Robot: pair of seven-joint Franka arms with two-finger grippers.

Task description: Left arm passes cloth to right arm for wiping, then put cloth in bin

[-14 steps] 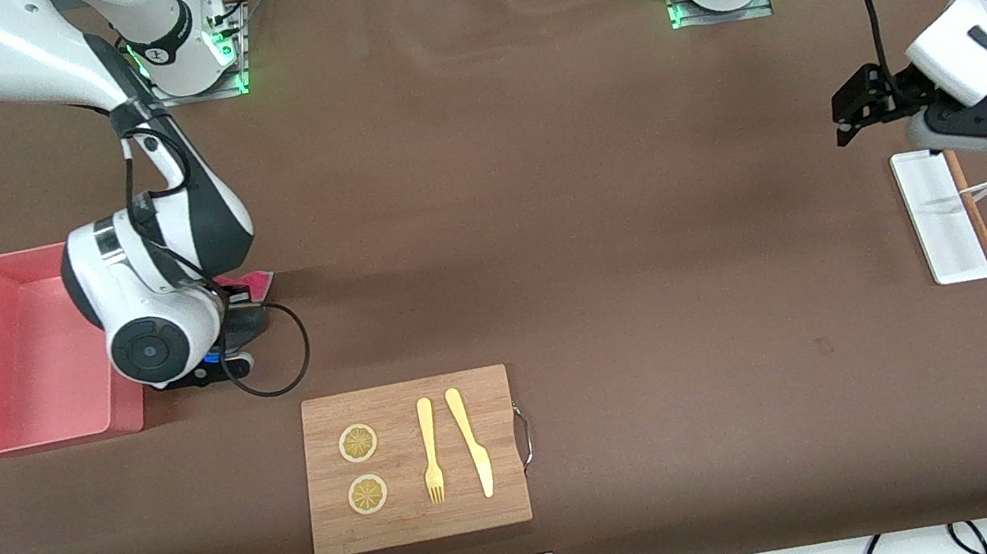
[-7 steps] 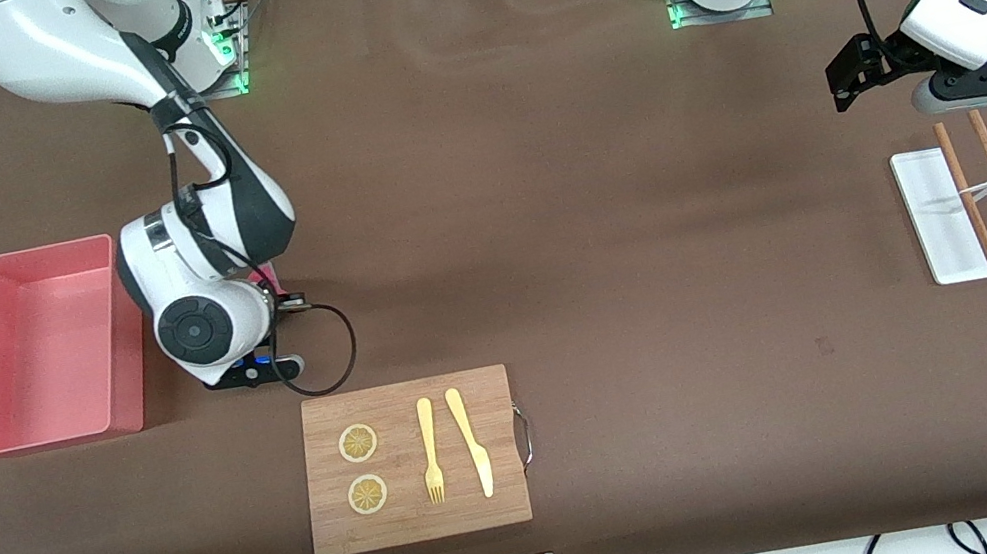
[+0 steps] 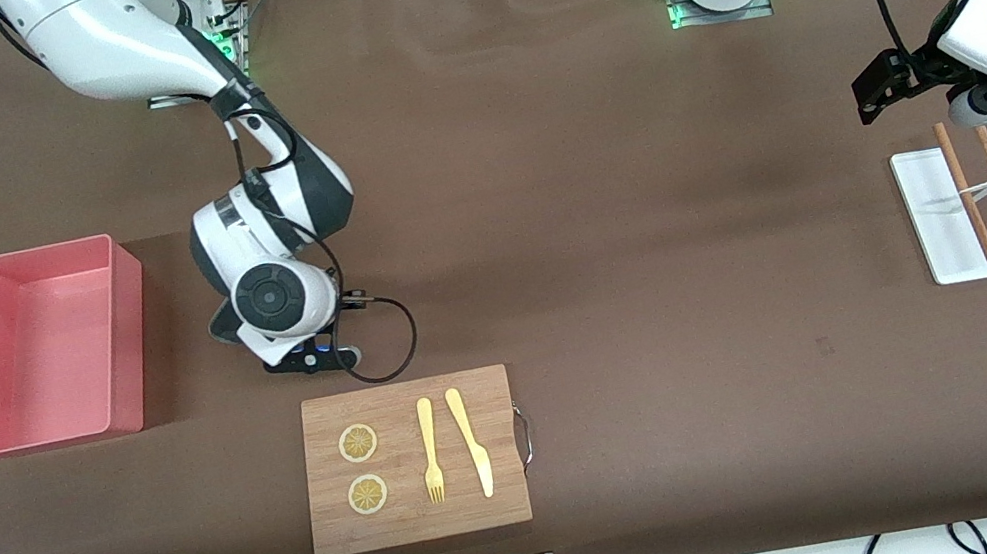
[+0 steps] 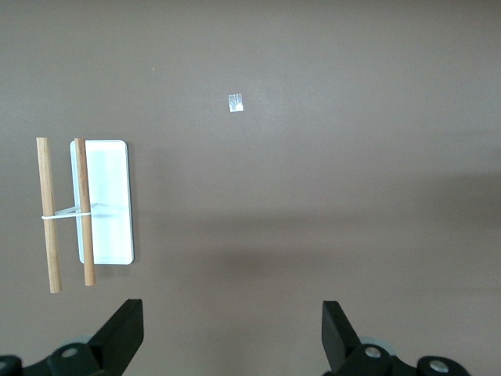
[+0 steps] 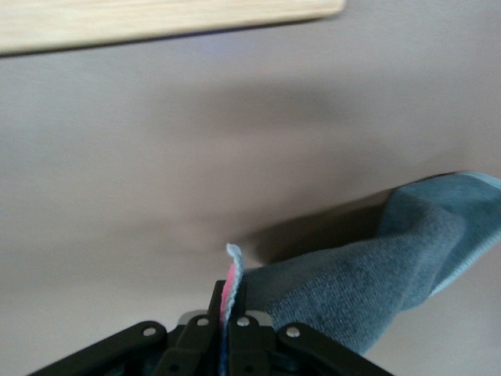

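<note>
Right gripper (image 5: 223, 301) is pinching the cloth (image 5: 368, 278) low over the brown table (image 3: 607, 227).
Its fingers are clamped together on a pink-and-grey edge, the grey rest trailing onto the table beside them, between the bin (image 3: 39, 347) and the wooden board (image 3: 411, 461). Left gripper (image 4: 231, 333) is waiting with fingers spread apart, hovering near the white tray (image 4: 106, 202) and wooden sticks (image 4: 48, 213).

The small soft cloth (image 5: 368, 274) shows a nubby, matt grey terry face with a pink edge. The salmon-pink rectangular bin (image 3: 39, 347) looks like smooth, faintly glossy plastic. The pale cutting board (image 3: 411, 461) is grained wood. The brown table covering (image 3: 658, 289) is matt.
</note>
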